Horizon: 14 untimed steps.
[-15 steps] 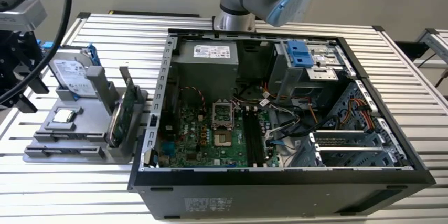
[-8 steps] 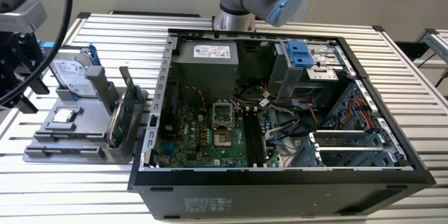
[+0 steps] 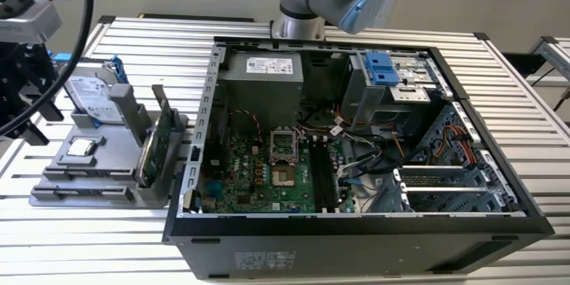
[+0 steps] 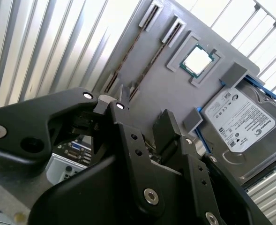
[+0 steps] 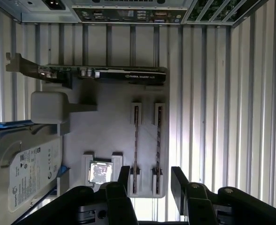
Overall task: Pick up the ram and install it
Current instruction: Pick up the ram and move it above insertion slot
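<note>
Two ram sticks stand on edge, side by side, in slots of a grey holder tray [image 5: 114, 122]: one ram stick [image 5: 136, 145] and its neighbour [image 5: 158, 145]. In the second wrist view they show as thin dark strips [image 4: 128, 58]. My gripper [image 5: 151, 183] hangs open above the tray, over the end of the sticks that lies away from the computer case, with nothing between its fingers [image 4: 123, 101]. In the exterior view the gripper [image 3: 36, 128] is at the far left, over the tray [image 3: 53, 198]. The motherboard's memory slots [image 3: 322, 178] lie inside the open case.
The tray also holds a silver hard drive [image 5: 23, 173] with blue rails, a processor chip [image 5: 100, 172] and an upright expansion card [image 5: 123, 75] nearest the case. The open computer case [image 3: 356, 231] fills the slatted table's middle, with cables and a drive cage inside.
</note>
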{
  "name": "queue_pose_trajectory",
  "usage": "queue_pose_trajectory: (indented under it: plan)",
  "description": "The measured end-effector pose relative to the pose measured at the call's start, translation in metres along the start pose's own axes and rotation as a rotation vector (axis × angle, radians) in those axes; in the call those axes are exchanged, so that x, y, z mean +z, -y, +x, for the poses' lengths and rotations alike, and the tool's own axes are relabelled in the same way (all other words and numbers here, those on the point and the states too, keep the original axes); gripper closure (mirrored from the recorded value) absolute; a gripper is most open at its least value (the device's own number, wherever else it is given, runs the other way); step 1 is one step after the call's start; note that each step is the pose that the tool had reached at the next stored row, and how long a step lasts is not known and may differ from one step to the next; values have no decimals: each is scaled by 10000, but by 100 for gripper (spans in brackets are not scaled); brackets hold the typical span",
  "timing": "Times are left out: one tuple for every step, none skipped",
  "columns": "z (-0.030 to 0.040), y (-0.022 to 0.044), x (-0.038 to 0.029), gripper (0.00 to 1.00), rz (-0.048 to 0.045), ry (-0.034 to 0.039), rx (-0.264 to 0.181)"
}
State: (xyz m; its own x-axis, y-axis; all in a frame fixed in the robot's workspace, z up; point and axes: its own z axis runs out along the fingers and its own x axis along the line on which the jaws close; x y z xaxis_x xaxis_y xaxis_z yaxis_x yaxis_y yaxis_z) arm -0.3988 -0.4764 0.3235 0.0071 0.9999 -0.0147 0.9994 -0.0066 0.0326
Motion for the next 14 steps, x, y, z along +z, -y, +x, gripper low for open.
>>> queue_pose_trajectory:
  plan:
    - [0,0,3,0,0,0,0]
    - [0,0,5,0,0,0,0]
    - [0,1,7,0,0,1,0]
    - [0,1,10,0,0,1,0]
    - [0,1,12,0,1,1,1]
    - [-1,1,14,0,1,1,1]
    - [-1,2,16,0,0,0,2]
    - [-2,2,18,0,-1,0,2]
    - [-4,1,20,0,-1,0,1]
    - [-6,1,21,0,-1,-1,1]
    - [-7,1,23,0,-2,-1,1]
    - [-10,1,24,0,-1,-1,0]
    - [-13,1,25,0,-1,0,0]
    - [-16,1,25,0,-1,0,1]
